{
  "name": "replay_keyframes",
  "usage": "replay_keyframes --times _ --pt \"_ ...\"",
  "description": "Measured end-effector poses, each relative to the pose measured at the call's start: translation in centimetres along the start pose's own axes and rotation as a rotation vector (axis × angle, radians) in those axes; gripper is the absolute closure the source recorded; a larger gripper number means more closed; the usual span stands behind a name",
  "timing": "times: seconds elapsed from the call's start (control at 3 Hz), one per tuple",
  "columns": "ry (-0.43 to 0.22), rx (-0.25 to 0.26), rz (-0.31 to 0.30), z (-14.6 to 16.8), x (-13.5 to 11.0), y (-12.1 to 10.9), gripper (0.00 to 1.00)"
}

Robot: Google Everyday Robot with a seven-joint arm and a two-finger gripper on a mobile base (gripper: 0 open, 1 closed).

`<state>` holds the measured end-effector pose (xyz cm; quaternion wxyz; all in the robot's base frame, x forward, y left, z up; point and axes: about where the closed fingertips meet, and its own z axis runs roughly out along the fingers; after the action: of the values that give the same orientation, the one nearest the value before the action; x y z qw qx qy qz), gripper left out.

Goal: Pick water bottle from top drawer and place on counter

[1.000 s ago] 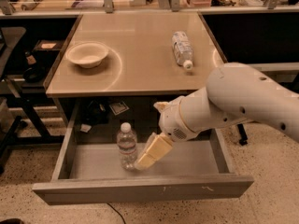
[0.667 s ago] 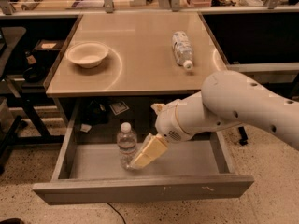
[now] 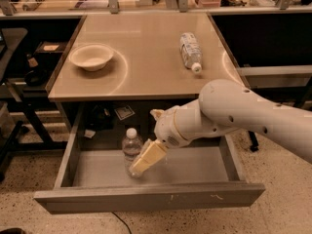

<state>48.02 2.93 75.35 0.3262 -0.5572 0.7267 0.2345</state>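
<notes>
Down in the left-centre of the open top drawer (image 3: 204, 167), the water bottle (image 3: 131, 146) stands on the grey floor with its white cap up. Its long axis runs vertical, or very nearly, and the cap points up into the open space in front of the table (image 3: 146, 77). From where I stand, the robot's pale arm (image 3: 243, 111) comes in from the right and slants down over the drawer. The tool (image 3: 146, 159) sits low against the bottle's right side, its beige end crossing in front of the lower body and base. Whether the tool is apart or already clamped on the bottle I cannot tell, since only 1 beige side of it shows. I would put the task at its 1st stage: the drawer is out and the reach is made, but the bottle's base looks to rest on the drawer floor. The lift, the carry up past the table edge and the set-down are all left to do. Up on the table are 2 other things: a shallow bowl (image 3: 91, 56) at the left, and a white-labelled bottle (image 3: 190, 51) lying on its side at the right, cap toward the near edge.
</notes>
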Motion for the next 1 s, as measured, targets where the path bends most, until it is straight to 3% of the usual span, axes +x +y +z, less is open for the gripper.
replay_keyframes --times 1.0 --pt "-0.041 -0.057 0.005 4.2 0.0 -1.0 0.0"
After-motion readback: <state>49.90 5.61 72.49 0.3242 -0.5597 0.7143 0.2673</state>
